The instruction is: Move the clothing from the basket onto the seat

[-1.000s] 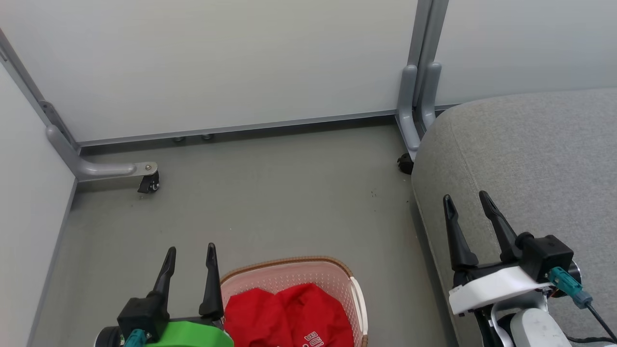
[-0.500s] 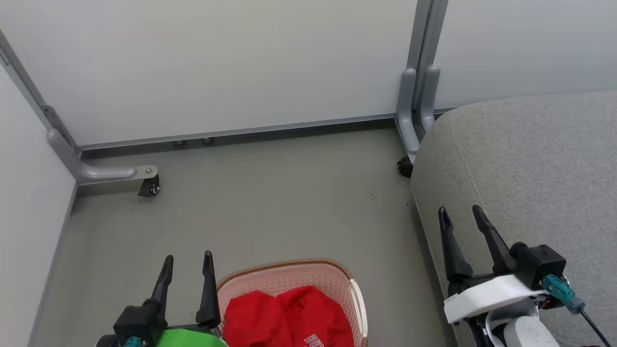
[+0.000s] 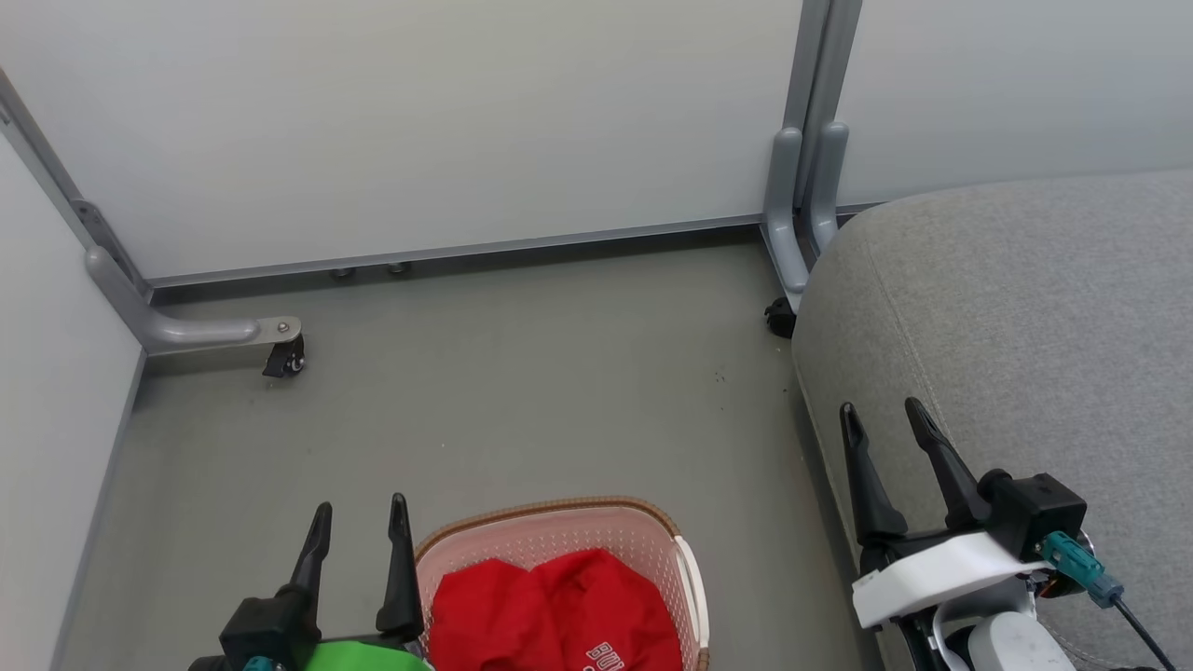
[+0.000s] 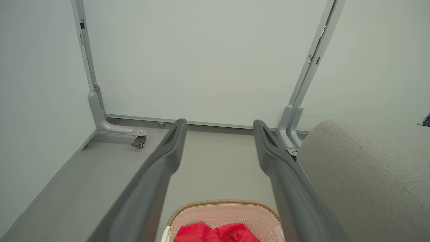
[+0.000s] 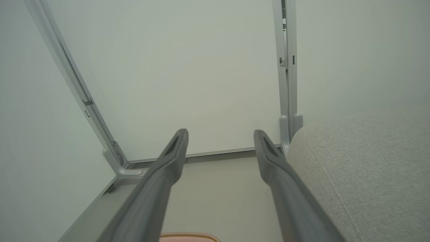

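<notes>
The red clothing [image 3: 555, 610] lies bunched in the pink basket [image 3: 690, 578] at the bottom middle of the head view, with part of its white lettering showing. The left wrist view shows the clothing [image 4: 215, 232] inside the basket [image 4: 221, 204] too. Just left of the basket, my left gripper [image 3: 362, 517] stands open with nothing between its fingers. The big grey seat [image 3: 1025, 308] fills the right side. My right gripper [image 3: 881, 412] is open and empty above the seat's near left edge. From the right wrist, the seat [image 5: 362, 168] lies to the right of the fingers.
The basket stands on a grey floor [image 3: 522, 373]. Pale partition walls [image 3: 419, 121] close off the back and left. A grey partition foot with a black caster [image 3: 284, 354] juts out at the left, and another post foot [image 3: 792, 233] stands against the seat's far corner.
Both grippers sit lower in the head view than a second ago, the right one more so. The whole picture has shifted slightly. Basket and clothing lie as before.
</notes>
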Available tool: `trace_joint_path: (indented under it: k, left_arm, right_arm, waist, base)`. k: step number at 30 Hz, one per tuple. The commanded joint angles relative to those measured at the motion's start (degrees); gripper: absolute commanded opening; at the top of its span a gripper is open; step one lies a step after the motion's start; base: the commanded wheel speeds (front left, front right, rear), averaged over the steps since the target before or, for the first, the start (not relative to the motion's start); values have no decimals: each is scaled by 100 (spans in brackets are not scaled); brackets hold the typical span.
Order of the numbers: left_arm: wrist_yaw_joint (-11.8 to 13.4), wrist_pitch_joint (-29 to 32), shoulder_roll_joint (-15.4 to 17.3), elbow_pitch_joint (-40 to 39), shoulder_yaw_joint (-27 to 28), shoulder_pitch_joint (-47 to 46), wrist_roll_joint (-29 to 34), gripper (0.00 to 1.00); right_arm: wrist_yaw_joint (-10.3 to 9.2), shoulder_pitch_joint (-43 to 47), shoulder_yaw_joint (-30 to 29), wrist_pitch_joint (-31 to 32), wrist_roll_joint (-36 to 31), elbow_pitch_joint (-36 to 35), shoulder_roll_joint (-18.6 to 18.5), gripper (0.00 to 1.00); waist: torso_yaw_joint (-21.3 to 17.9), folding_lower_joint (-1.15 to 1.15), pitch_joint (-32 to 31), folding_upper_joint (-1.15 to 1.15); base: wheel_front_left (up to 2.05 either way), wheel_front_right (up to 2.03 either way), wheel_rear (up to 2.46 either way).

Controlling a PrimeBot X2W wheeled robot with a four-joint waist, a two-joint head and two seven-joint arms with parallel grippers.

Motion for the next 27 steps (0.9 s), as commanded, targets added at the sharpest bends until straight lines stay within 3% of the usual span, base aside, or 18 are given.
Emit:
trace_joint_path:
  k: [1, 10, 15, 18, 27]
  left_arm:
    - [8, -2, 12, 45, -18, -4, 60, 100]
    - [-109, 0, 15, 724, -266, -322, 621, 100]
    - [-352, 1, 75, 1506, -533, -1043, 1371, 100]
    - [-440, 1, 343, 2042, -956, -1598, 1985, 100]
    - [-648, 1, 752, 3756, -1859, -3035, 2671, 100]
  right_arm:
    - [0, -33, 17, -20, 16, 0, -13, 100]
    - [0, -195, 15, -19, -51, -135, -80, 100]
    - [0, -478, -97, -19, -149, -346, -166, 100]
    - [1, -702, -127, -19, -374, -468, -180, 100]
    - [0, -1219, 28, -19, -503, -778, -98, 100]
  waist:
    - [-9, 0, 46, 0]
    - [-245, 0, 616, 0]
    - [-423, 0, 1572, 0]
    - [-550, 0, 2161, 0]
    - [-842, 0, 3632, 0]
  base:
    - [0, 0, 0]
    - [0, 0, 0]
    - [0, 0, 0]
    - [0, 0, 0]
    - [0, 0, 0]
